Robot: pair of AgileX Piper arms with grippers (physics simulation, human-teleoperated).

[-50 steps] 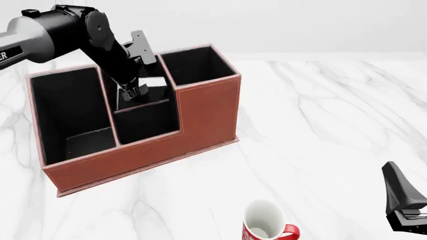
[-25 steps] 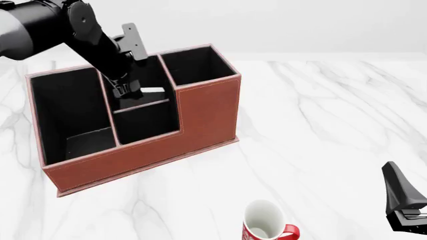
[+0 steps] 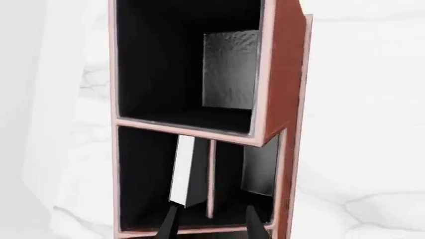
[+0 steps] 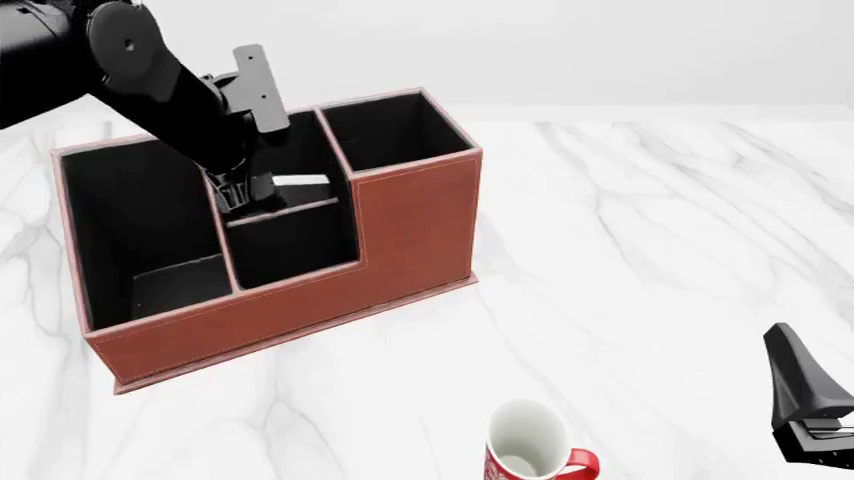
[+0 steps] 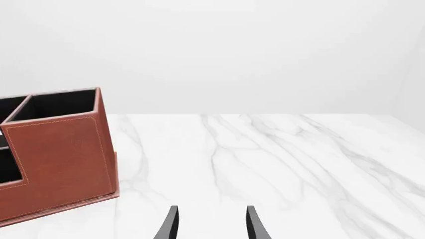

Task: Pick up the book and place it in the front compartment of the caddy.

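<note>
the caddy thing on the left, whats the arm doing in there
The left gripper is open above the caddy, just over one of its small middle pockets. The book stands on edge inside that pocket, beside the thin divider, and the fingers are not touching it, so it looks already dropped in. The right gripper hangs open over bare table, idle. A red-and-white mug sits near the front edge, untouched.

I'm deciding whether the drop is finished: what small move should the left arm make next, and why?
Probably lift the left pincer straight up and clear. Its fingers are spread, and the thin black book stands free inside the reddish-brown caddy, apparently in its rear middle pocket.
</note>
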